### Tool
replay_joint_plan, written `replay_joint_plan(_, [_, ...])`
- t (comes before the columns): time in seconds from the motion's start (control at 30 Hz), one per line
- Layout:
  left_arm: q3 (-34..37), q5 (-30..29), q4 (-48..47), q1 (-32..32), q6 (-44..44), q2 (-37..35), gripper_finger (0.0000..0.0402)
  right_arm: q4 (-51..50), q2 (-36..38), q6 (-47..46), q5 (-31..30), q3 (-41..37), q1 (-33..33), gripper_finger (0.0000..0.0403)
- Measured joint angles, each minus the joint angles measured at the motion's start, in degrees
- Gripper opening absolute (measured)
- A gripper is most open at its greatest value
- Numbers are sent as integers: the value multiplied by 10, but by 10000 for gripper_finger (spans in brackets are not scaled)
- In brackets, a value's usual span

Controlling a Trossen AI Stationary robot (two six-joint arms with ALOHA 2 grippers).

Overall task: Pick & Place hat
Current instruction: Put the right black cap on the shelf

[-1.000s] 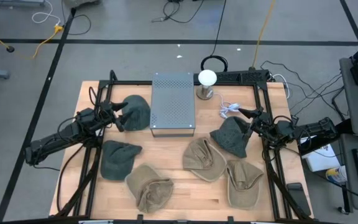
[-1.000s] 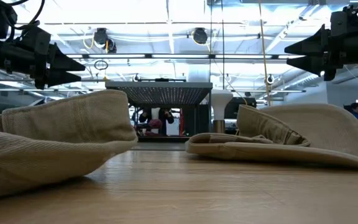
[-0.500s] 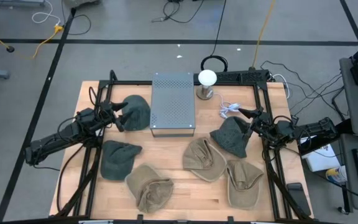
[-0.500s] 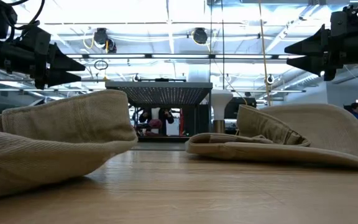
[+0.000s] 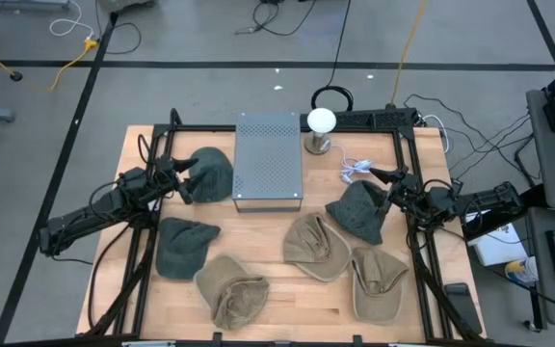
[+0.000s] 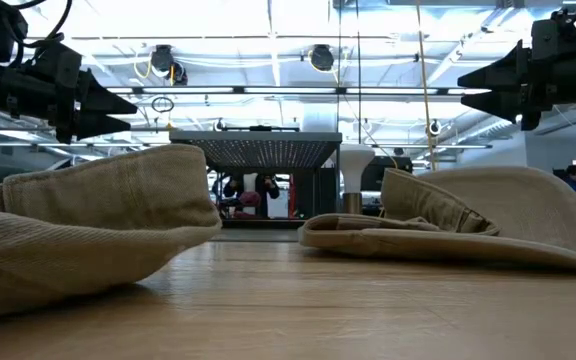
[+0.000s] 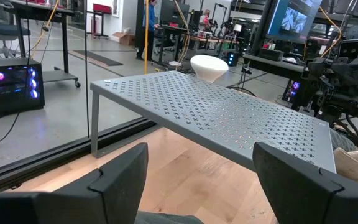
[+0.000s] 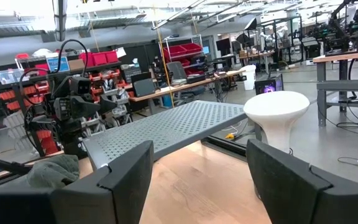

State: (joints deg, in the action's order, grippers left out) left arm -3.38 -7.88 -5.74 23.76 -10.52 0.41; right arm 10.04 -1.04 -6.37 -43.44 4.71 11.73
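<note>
Hovering unchanged with fingers spread, the left gripper (image 5: 183, 180) and right gripper (image 5: 385, 189) are pausing over dark green fabric hats (image 5: 211, 174), none grasped.

I see grey floor (image 5: 210, 39) with black tape lines, cables; workshop benches (image 8: 185, 84), red bins (image 8: 188, 53), bright ceiling lights (image 6: 268, 20) behind.

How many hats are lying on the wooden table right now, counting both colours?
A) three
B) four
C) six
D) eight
C: the high view shows three dark green hats and three tan hats spread on the table around the grey perforated stand.
</note>
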Motion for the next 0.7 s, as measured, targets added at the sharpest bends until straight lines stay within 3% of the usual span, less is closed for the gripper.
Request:
replay_joint_plan(0.37, [0,0,0,0,0,0,294,-5,-8,-21,0,3,0,251])
replay_joint_plan(0.7, [0,0,0,0,0,0,294,-85,-100,-20,1,114,0,251])
